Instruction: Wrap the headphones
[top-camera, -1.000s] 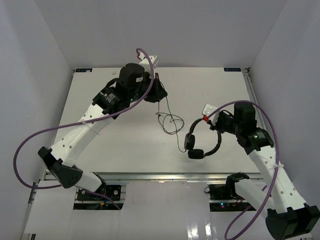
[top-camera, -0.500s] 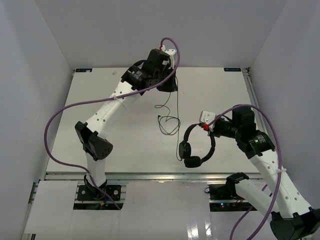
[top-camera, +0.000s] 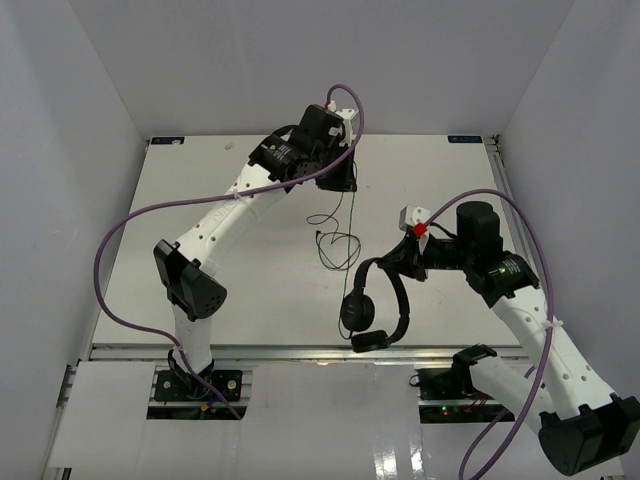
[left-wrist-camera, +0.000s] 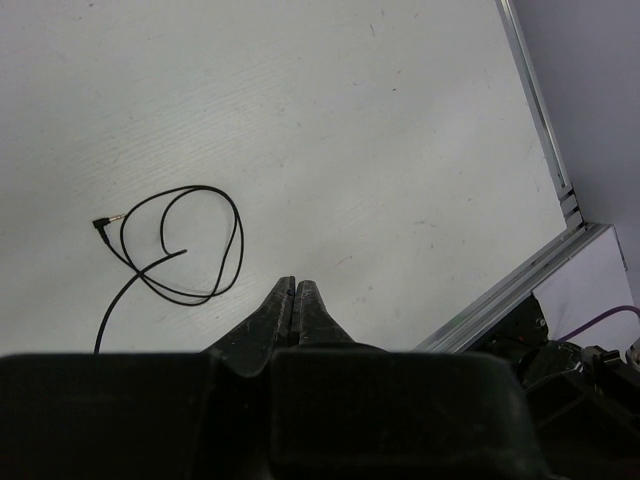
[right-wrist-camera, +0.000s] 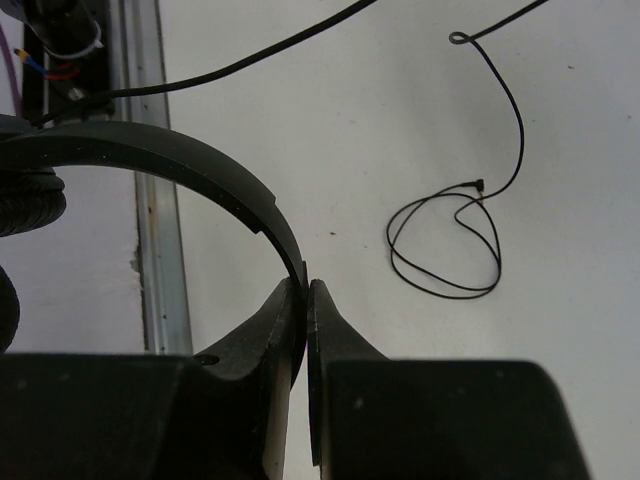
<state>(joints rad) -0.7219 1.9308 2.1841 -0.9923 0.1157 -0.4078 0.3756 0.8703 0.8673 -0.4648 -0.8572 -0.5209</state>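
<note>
Our right hand (right-wrist-camera: 305, 285) is clenched on the headband (right-wrist-camera: 180, 160) of the headphones (top-camera: 375, 300), its two fingers pinching the black band edge-on. From that hand the band curves toward the near edge of the bench (top-camera: 200, 200). The two ear cups (top-camera: 358, 318) hang at its end, just above the aluminium rail (right-wrist-camera: 150, 230) that runs along the front. We cannot tell for sure whether the cups touch the surface, though they look held clear of it. Past the hand, toward the middle of the bench, the thin cord (top-camera: 340, 245) lies in a few loose loops, with its small plug (left-wrist-camera: 100, 224) at the outer side of the coil, flat on the white top. From those loops a curling run of cord climbs, and from the headphones a straight one, to our left hand (top-camera: 345, 180), which is raised over the far middle of the bench. It is shut tight with the fingers pressed together, and it seems to nip the cord, although the left wrist view shows no cord between the fingertips. So the coil sits between the two hands, well apart from each. A thick purple cable (top-camera: 130, 220) arcs off the left arm over the left side of the bench, and another loops off the right arm.
</note>
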